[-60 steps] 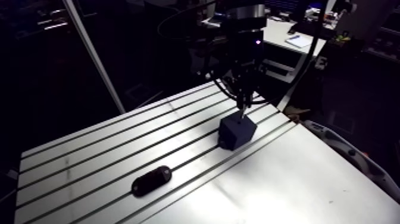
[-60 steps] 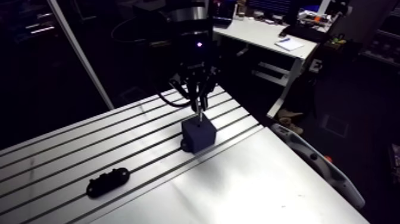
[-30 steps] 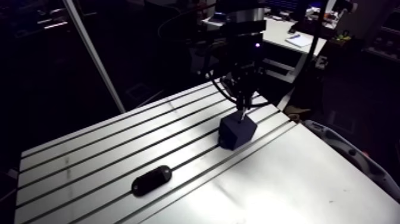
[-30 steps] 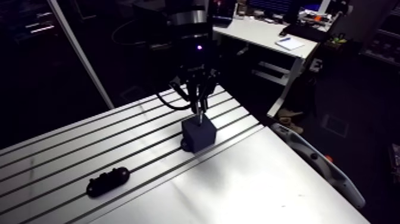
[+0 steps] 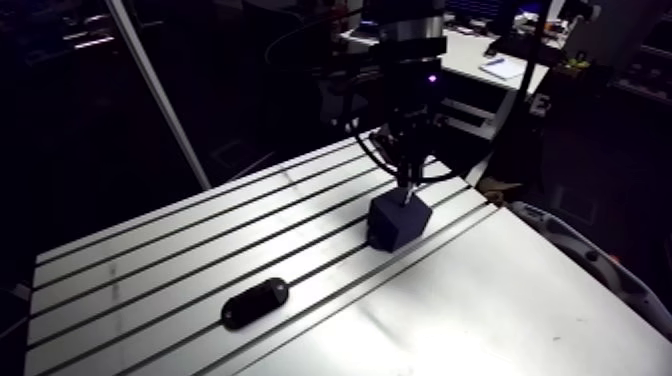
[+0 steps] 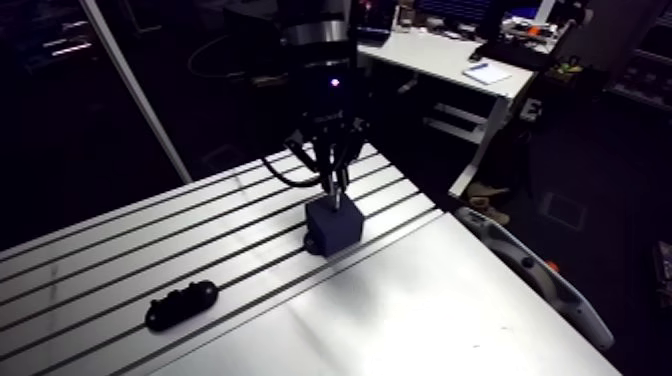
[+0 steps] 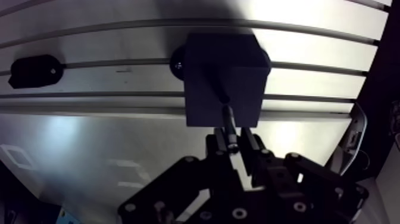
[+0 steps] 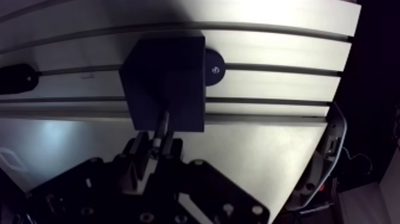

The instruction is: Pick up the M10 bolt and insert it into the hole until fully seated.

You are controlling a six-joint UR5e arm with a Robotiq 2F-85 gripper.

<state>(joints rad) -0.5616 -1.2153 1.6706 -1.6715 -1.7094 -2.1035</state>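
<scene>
You have the gripper (image 7: 233, 142) clamped on the upper end of the M10 bolt (image 7: 227, 117). A finger pinches it from either side, so the shank points straight down the tool's line. I judge it is held by that end to leave the lower shank free to enter the dark block (image 7: 220, 59). The bolt stands over the block's top face, with its tip inside the hole. The block sits on the slotted table (image 7: 107, 137), across one of the grooves. A round knob (image 8: 214, 70) at its side probably locks it to the slot, so that it does not slide when you press down. A black oblong piece (image 5: 255, 302) lies well apart from the block on the table and plays no part here. The hole's mouth is lost in the block's dark top, so you cannot tell how deep the tip sits. Only a short stretch of the shank shows, so I take the bolt as partly in but not yet fully seated. The bolt's head is hidden between the fingers. In the arm view the gripper is too dark to read, so trust the wrist view for alignment.
</scene>
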